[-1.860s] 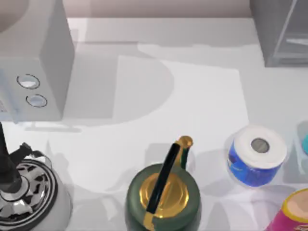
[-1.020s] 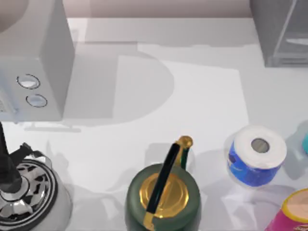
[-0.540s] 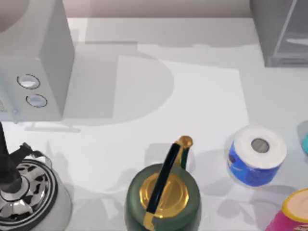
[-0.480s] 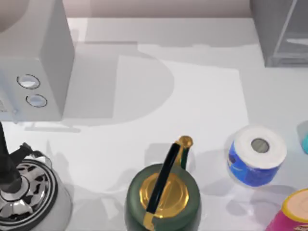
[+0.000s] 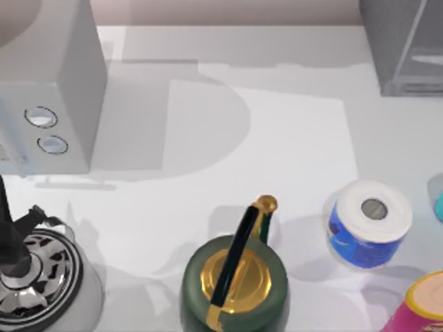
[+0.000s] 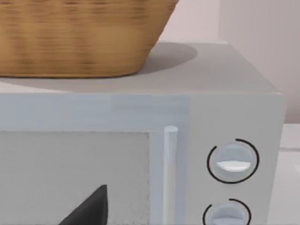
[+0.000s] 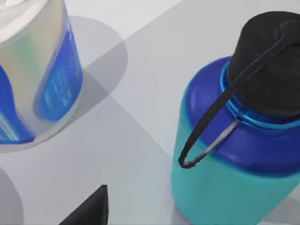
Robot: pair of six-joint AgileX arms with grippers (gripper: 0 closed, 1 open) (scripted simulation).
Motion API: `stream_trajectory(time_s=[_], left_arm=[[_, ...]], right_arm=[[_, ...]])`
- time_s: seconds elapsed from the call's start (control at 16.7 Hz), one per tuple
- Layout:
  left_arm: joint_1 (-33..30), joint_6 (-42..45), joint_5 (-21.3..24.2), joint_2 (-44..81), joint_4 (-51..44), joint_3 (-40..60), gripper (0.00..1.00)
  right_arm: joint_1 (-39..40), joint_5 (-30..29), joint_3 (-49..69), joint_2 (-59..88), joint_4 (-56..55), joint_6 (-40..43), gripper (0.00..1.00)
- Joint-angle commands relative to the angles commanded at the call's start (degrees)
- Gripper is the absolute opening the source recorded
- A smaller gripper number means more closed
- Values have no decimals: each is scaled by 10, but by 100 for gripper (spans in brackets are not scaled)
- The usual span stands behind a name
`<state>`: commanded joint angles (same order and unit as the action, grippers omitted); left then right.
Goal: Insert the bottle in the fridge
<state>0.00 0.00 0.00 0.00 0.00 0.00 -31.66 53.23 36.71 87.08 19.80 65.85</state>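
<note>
The bottle (image 7: 234,154) has a black cap with a loop strap, a dark blue shoulder and a teal body. It stands upright on the white table, close below my right gripper (image 7: 89,211), of which a dark tip shows. In the top view a cyan sliver of the bottle (image 5: 439,206) sits at the right edge. The fridge (image 5: 401,45), a mid-grey cabinet with a glassy front, stands at the far right corner. A dark tip of my left gripper (image 6: 89,211) hangs in front of the microwave (image 6: 140,140).
A blue-labelled white cylinder (image 5: 369,221) stands just left of the bottle, a pink yellow-rimmed cylinder (image 5: 422,308) nearer. A green kettle with a gold lid (image 5: 235,280) is at the front centre, a silver kettle (image 5: 38,277) front left. A wicker basket (image 6: 79,37) tops the microwave (image 5: 48,90).
Shadows on the table near the blue-labelled and pink cylinders have shifted. Slightly less of the bottle shows at the right edge. The objects themselves stay in place.
</note>
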Motion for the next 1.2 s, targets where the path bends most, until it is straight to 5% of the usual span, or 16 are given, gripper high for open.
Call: stream_trajectory(time_s=[0.48, 0.9, 1.2], left_arm=[[0, 0, 0, 0, 0, 0, 100], [0, 0, 0, 0, 0, 0, 100], [0, 0, 0, 0, 0, 0, 100]], right_arm=[[20, -6, -20, -4, -43, -32, 100], [91, -39, -35, 66, -218, -137, 100], [109, -49, -35, 86, -246, -160, 100]])
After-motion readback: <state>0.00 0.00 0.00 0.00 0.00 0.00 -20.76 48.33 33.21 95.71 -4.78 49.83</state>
